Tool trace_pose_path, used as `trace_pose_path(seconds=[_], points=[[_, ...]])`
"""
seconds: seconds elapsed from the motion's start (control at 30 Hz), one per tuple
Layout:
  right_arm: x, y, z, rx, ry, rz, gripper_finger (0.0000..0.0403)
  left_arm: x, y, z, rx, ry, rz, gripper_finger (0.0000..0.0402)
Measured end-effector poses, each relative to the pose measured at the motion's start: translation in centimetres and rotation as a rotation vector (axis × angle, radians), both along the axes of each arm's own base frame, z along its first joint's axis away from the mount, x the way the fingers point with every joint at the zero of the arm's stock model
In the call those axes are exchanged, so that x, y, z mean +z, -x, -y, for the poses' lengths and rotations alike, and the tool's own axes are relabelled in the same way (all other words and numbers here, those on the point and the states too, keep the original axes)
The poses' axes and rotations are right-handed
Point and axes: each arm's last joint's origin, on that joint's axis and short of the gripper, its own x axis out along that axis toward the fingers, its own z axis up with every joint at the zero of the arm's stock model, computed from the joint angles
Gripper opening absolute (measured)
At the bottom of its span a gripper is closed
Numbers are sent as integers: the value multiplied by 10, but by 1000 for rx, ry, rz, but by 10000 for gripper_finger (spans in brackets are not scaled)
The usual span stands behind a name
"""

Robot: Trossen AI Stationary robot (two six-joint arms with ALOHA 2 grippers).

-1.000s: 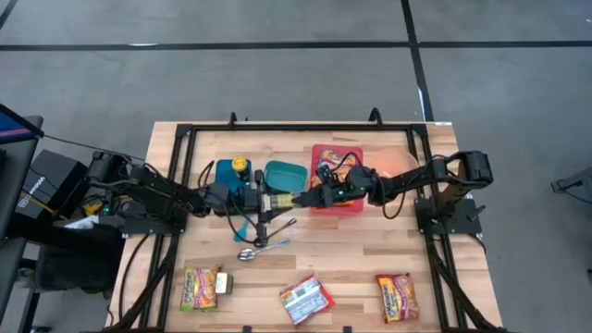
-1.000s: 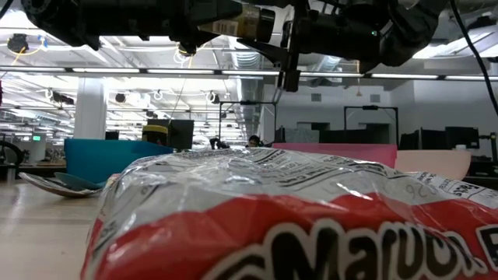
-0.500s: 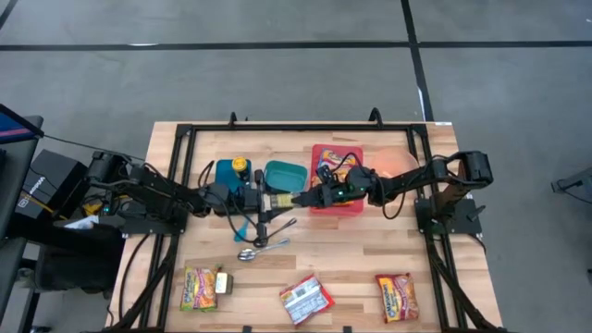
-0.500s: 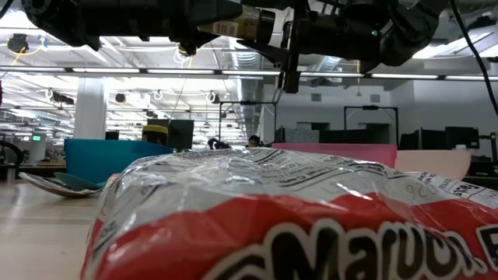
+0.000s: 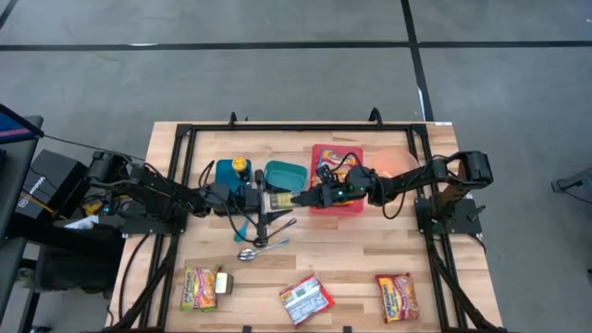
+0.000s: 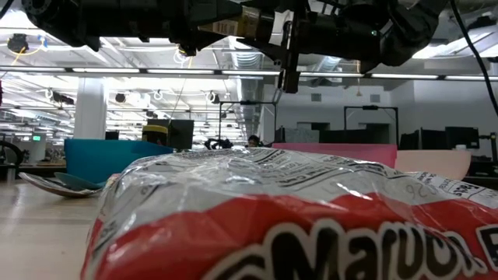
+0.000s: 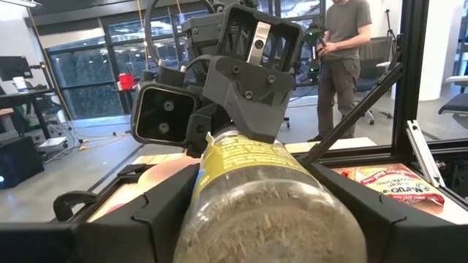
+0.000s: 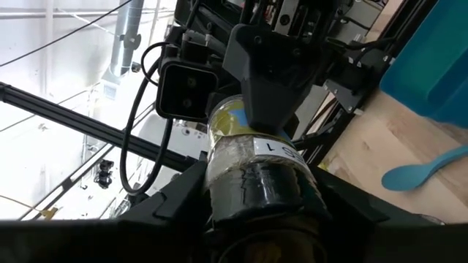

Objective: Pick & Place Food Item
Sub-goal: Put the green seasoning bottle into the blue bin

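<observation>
Even, bright overhead lighting on the table (image 5: 342, 250), with short soft shadows under the arms. In the low view, ceiling strip lights (image 6: 117, 70) glare, and the near noodle packet (image 6: 288, 218) is blurred, with sheen on its wrapper. In the right wrist view, bright ceiling light washes out the background.

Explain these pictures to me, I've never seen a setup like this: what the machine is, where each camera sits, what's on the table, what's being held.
Two robot arms work at a wooden table. One camera looks straight down, one sits at tabletop height, one rides each wrist. The left claw and right claw meet mid-table around one jar, apparently handing it over. On the table: a teal bowl, a red bin, spoons and three noodle packets; that middle packet fills the low view. A person stands behind.
</observation>
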Motion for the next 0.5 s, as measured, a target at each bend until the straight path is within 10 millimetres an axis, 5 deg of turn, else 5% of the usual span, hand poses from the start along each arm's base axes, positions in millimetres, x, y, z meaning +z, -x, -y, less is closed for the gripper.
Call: trace_pose_path(seconds=[0.5], points=[[0,0,0,0,8,-1,193,0,0,0,0,0,-1,246]])
